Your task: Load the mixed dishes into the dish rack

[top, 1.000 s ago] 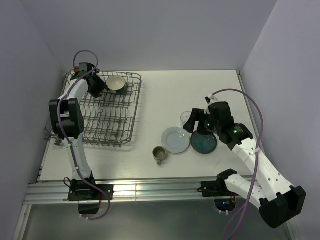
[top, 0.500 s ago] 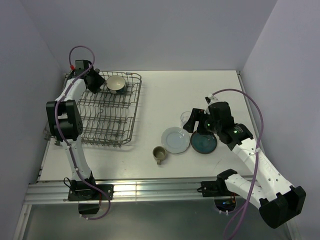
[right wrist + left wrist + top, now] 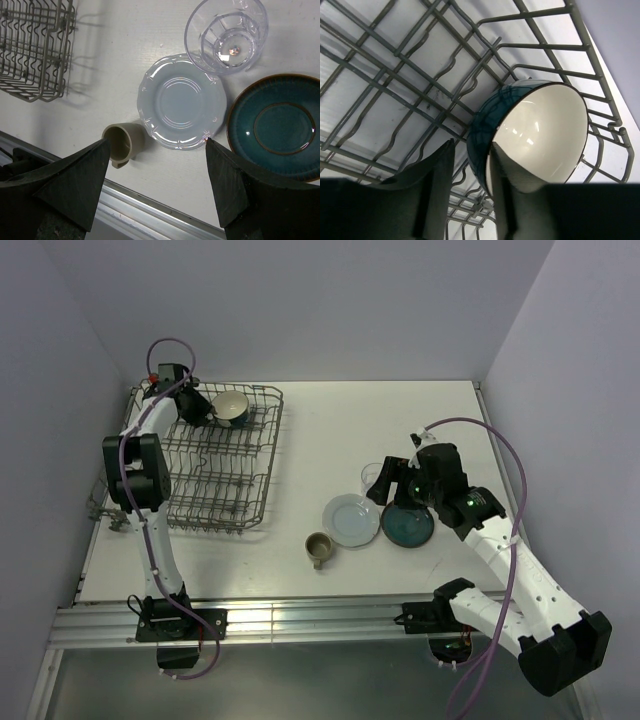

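Observation:
The dish rack point(image 3: 215, 490) point(image 3: 395, 75) stands at the far left of the table. In its far corner the cream-inside bowl point(image 3: 232, 406) point(image 3: 540, 135) lies tilted on its side. My left gripper point(image 3: 203, 410) point(image 3: 471, 145) straddles the bowl's rim, one finger inside and one outside, with a gap still showing at the outer wall. The clear tumbler point(image 3: 372, 478) point(image 3: 226, 35), pale blue plate point(image 3: 350, 520) point(image 3: 181, 102), dark teal plate point(image 3: 408, 525) point(image 3: 277, 127) and olive mug point(image 3: 319, 548) point(image 3: 122, 144) sit on the table. My right gripper point(image 3: 390, 482) point(image 3: 156, 142) hovers open above them, empty.
The rack's near right corner point(image 3: 35, 50) shows in the right wrist view. An aluminium rail point(image 3: 300, 620) runs along the table's near edge. Walls close in the back and both sides.
My left gripper shifted a little by the bowl and its jaws narrowed around the rim. The right arm and the dishes on the table stayed still.

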Available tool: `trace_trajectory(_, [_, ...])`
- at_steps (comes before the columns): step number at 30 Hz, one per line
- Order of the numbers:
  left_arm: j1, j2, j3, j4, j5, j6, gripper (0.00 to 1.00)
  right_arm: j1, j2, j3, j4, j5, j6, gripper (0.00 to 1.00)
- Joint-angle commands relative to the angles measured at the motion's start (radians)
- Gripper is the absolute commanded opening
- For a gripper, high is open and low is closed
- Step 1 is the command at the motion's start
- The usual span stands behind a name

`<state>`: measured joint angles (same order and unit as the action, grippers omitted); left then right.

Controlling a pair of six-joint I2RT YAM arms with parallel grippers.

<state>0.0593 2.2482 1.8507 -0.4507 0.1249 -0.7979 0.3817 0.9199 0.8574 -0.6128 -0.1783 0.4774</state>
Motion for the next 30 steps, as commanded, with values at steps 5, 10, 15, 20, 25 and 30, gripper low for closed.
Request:
trace_trajectory(5, [-0.038,0.034,0.119,-0.006,-0.027,0.025,0.24,-0.006,-0.001,0.006,0.039,0.013,0.003,0.84])
trace_trajectory(10, [-0.05,0.01,0.133,-0.034,-0.102,0.046,0.0,-0.006,-0.001,0.009,0.031,0.02,0.0,0.84])
trace_trajectory(15, [-0.088,-0.047,0.101,-0.069,-0.238,0.072,0.0,-0.006,-0.003,0.006,0.038,0.013,0.001,0.84])
trace_trajectory(20, [-0.114,-0.186,-0.002,-0.06,-0.503,0.104,0.0,-0.006,0.0,-0.003,0.05,0.003,0.004,0.84])
trace_trajectory(25, [-0.141,-0.288,-0.045,-0.08,-0.689,0.16,0.0,-0.006,0.005,-0.009,0.061,-0.006,0.003,0.84])
trace_trajectory(30, [-0.144,-0.328,-0.031,-0.161,-0.662,0.184,0.0,-0.004,0.036,-0.012,0.097,-0.056,-0.003,0.83])
